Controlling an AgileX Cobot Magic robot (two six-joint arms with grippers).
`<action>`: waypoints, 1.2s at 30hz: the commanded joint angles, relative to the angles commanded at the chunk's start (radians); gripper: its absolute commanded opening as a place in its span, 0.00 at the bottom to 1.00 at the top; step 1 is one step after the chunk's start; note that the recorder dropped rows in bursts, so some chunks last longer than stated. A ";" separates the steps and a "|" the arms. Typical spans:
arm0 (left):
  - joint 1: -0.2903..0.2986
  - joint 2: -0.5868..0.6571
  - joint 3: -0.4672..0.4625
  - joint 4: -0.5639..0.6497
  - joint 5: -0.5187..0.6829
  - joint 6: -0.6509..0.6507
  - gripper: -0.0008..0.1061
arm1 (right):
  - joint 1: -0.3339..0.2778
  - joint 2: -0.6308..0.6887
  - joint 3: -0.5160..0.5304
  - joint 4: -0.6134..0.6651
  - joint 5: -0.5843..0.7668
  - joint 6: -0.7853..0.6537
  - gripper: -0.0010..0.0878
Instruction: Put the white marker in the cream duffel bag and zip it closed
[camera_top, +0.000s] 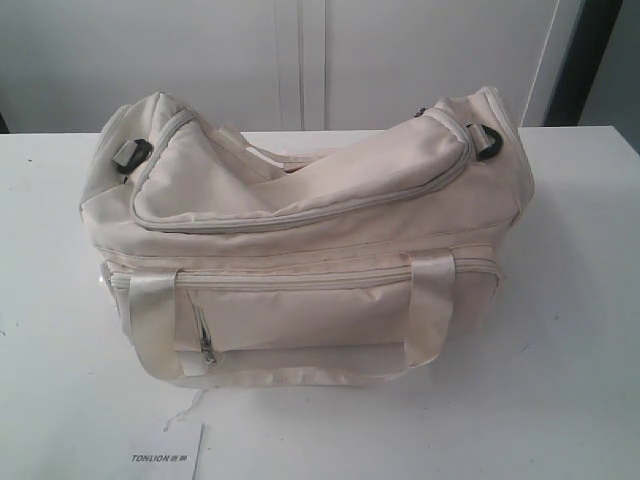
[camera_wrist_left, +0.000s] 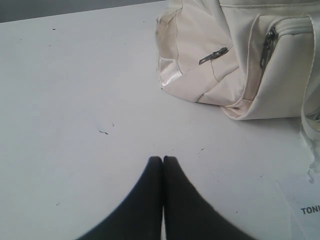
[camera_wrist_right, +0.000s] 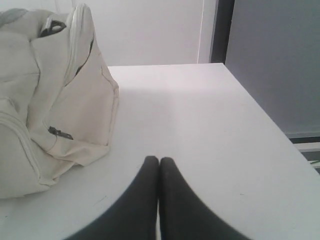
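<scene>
Sitting mid-way on the white table (camera_top: 580, 350), the large cream fabric duffel bag (camera_top: 300, 230) slumps soft and light-looking. It will likely sag and slide under a tug, so I'd pin one end by its black ring (camera_top: 487, 140) and draw the curved top zipper (camera_top: 300, 215) against that. The shiny cream straps (camera_top: 430, 300) look slippery, poor for gripping.

The white paper TONLION card (camera_top: 165, 455) lies just in front of the bag. The white marker isn't visible in any view.

The exterior view alone shows the whole top zipper, but no hands. The wrist views add them: left hand (camera_wrist_left: 163, 159) and right hand (camera_wrist_right: 159, 160), each pinched shut on nothing, near opposite bag ends. Only the right wrist view catches a dark slit along the zipper.
</scene>
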 joint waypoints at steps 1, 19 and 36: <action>0.000 0.000 0.000 0.000 0.000 0.000 0.01 | 0.000 0.000 0.000 0.000 -0.011 0.000 0.01; 0.000 0.000 0.000 0.000 0.000 0.000 0.01 | 0.000 0.000 0.000 -0.040 0.040 0.000 0.01; 0.000 0.000 0.000 0.000 0.000 0.000 0.01 | 0.000 0.000 0.000 -0.038 0.041 0.000 0.01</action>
